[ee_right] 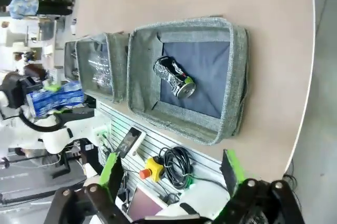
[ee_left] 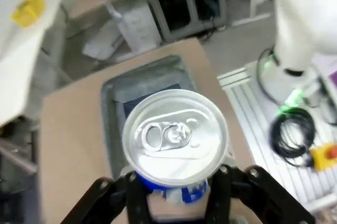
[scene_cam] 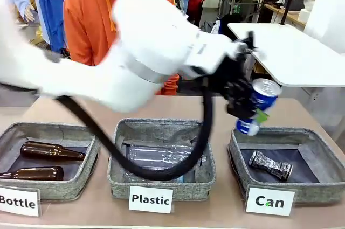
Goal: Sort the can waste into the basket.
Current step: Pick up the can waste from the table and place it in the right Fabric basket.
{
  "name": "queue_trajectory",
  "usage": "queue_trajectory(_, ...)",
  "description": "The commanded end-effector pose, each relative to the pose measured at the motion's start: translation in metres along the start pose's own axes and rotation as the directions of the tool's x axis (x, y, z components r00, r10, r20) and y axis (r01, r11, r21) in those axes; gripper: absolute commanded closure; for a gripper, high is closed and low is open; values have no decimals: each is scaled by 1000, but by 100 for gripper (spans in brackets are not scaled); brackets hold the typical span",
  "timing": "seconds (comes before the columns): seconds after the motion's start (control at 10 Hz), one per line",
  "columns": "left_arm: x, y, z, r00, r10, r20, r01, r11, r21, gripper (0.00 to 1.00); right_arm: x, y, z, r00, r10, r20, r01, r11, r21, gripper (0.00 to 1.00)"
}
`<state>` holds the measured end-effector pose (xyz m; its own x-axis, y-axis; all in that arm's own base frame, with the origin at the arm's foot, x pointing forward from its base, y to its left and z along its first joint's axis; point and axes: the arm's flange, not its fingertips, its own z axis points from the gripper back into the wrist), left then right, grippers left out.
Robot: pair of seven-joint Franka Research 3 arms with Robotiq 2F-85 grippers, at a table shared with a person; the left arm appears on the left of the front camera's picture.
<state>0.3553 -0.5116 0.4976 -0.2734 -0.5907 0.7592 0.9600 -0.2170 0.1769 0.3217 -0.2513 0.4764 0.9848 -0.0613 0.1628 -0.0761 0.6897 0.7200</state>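
A: Step in hand? Carrying blue-and-white can (scene_cam: 260,105) over "Can" basket (scene_cam: 318,192). Left gripper (scene_cam: 249,111) clamped on its body, above basket's 10 o'clock corner.
B: Tips? Shift toward 4 o'clock, lower into basket, then let go. Avoid landing on crushed can (scene_cam: 270,165) lying inside.
A: Orientation? Long axis tilted, silver top toward 1 o'clock in front view.
B: Right gripper (ee_right: 171,170)? Spread wide, holding nothing, well above basket.

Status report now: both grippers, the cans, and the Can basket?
Left gripper shut on blue-and-white can, above Can basket near its left edge. Right gripper open, holding nothing. Crushed can already in basket. Nothing in the way.
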Motion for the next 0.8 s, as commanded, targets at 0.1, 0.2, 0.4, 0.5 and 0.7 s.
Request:
queue_trajectory(0.1,39,63,-79,981,77,-180,-96,990,-101,53,-8,-23,-2,997,20,77,-27,996,89,0)
queue_trajectory(0.2,43,73,-107,972,87,-218,-116,986,-123,53,-6,-8,-1,1000,-1,14,1,1000,20,0)
queue_trajectory(0.4,49,90,-141,970,91,-226,-128,980,-154,53,-6,-8,-1,1000,-1,14,1,1000,20,0)
queue_trajectory(0.5,6,50,-109,969,85,-231,-108,990,-88,53,-6,-8,-1,1000,-1,14,1,1000,20,0)
queue_trajectory(0.7,6,50,-109,969,85,-231,-108,990,-88,53,-6,-8,-1,1000,-1,14,1,1000,20,0)
